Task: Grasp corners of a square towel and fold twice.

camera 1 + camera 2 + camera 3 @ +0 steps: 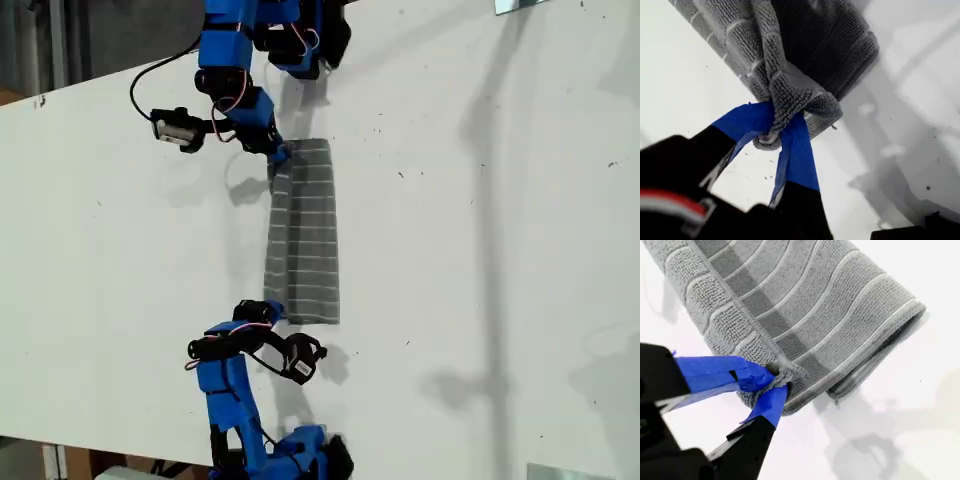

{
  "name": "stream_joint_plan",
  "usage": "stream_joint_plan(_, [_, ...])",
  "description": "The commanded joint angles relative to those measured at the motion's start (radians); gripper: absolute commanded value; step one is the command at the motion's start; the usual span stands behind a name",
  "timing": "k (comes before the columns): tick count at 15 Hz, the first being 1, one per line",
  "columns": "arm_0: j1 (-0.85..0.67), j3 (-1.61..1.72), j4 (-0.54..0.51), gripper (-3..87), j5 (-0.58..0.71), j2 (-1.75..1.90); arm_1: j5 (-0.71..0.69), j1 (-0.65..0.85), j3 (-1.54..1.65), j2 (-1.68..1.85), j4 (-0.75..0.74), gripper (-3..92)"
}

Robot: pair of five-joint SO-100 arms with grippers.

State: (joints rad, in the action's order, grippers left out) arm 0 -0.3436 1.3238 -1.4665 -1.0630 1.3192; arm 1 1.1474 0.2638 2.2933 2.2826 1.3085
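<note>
Right now the towel [302, 232] lies folded in a long strip on the desk [480, 250]; my first gripper [775, 132] and my second gripper [776, 381] each clamp a corner; I'd lift both evenly, keeping the edges aligned.
</note>
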Motion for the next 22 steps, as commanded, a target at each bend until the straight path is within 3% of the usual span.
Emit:
stream_joint_plan(1, [-0.029,-0.011,0.002,-0.2,0.011,-0.002,-0.021,0.002,-0.002,0.021,-0.008,-0.2])
stream_joint_plan(9, [0.186,0.04,0.0,-0.2,-0.114,-0.02,0.081,-0.281,0.078,0.026,0.028,-0.2])
stream_joint_plan(15, [0.241,0.034,0.011,-0.2,-0.164,-0.133,0.13,-0.348,0.161,0.015,-0.032,-0.2])
stream_joint_plan(16, [0.241,0.028,0.012,-0.2,-0.156,-0.133,0.143,-0.348,0.161,0.015,-0.029,5.8])
stream_joint_plan(17, [0.238,0.011,-0.006,-0.1,-0.138,-0.129,0.143,-0.36,0.155,0.021,-0.031,18.4])
stream_joint_plan(18, [0.236,-0.02,-0.048,4.8,-0.117,-0.114,0.147,-0.37,0.14,0.031,-0.015,27.6])
stream_joint_plan(19, [0.227,-0.018,-0.066,17.1,-0.11,-0.055,0.149,-0.368,0.124,0.051,0.009,31.9])
stream_joint_plan(22, [0.17,0.066,-0.067,20.9,-0.092,0.181,0.13,-0.307,0.143,0.158,0.064,34.8])
